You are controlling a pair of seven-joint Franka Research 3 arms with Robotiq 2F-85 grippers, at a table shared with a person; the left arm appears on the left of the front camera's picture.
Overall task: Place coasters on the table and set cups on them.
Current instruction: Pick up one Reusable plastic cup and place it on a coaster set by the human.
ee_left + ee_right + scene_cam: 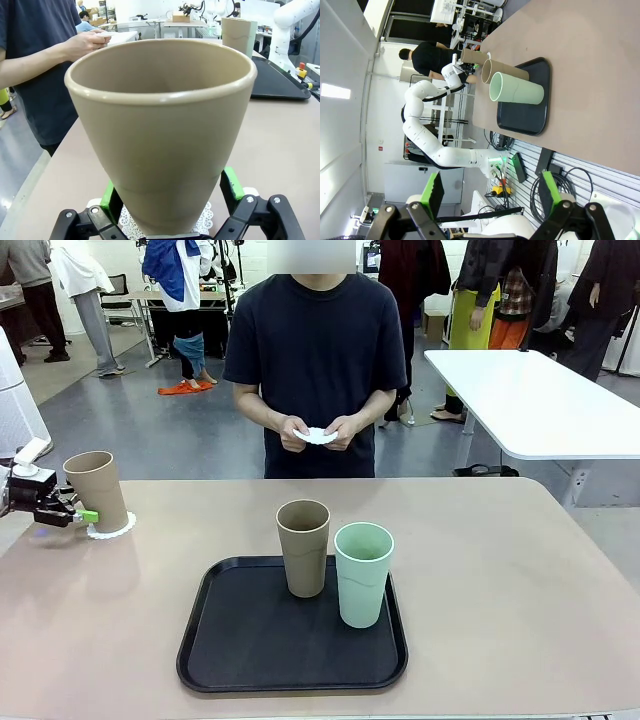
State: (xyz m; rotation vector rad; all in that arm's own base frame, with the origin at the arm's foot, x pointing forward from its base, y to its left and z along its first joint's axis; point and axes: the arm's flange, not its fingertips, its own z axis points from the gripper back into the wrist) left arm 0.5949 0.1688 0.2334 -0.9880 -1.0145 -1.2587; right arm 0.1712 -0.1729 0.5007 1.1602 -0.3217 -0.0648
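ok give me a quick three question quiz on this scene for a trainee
1. How many cups stand on the black tray? A one, B two, C three.
2. True or false: the left tan cup, between the left gripper's fingers, stands on a white coaster.
3. What is in the person's hands?
Key: 1 B, a tan tumbler and a mint green tumbler. 2 true. 3 a scalloped white coaster.

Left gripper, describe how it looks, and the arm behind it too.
The left gripper has black, jointed linkages with silver bolts, ending in fingers faced with bright green pads. In the right wrist view, the left arm is glossy white, built from rounded segments.
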